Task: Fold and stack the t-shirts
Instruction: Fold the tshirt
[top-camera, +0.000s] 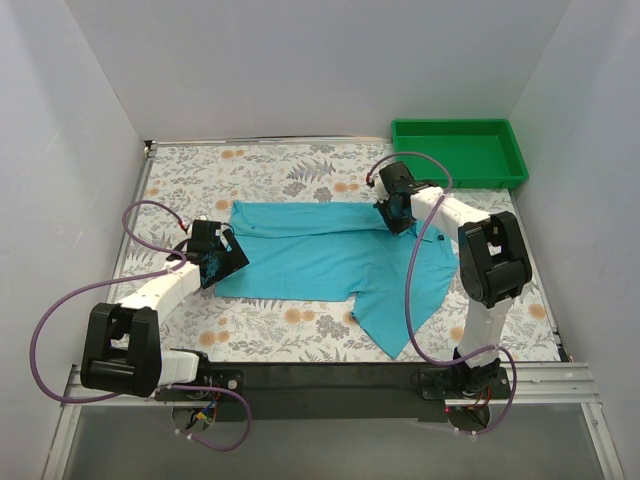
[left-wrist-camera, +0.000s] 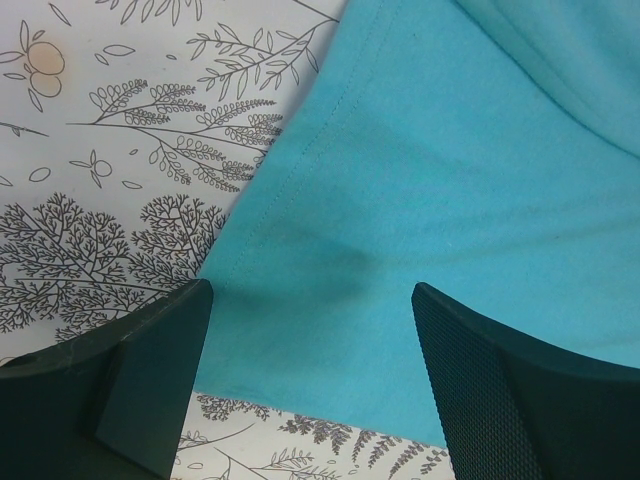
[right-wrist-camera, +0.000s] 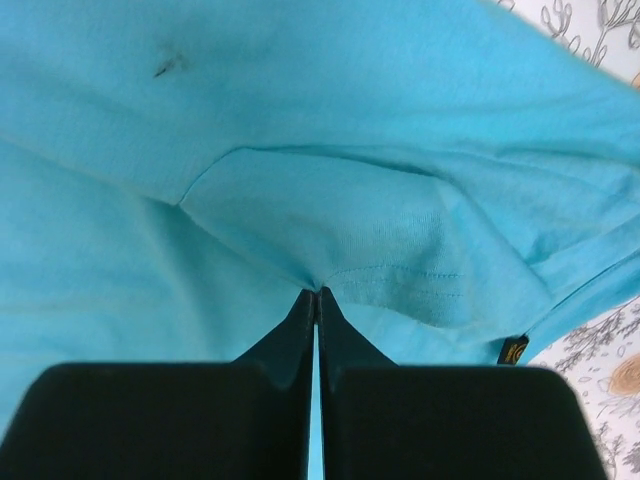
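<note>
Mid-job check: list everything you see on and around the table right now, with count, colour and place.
t-shirt: one, turquoise-blue, lying partly folded across the middle of the table.
tray: one, green, far right corner, nothing in it.
table cover: one, white with a floral print, under the shirt.
cables: purple, looping along both arms.
left gripper: one, black, open, over the shirt's left edge.
right gripper: one, black, shut on a fold of the shirt at its far right side.
</note>
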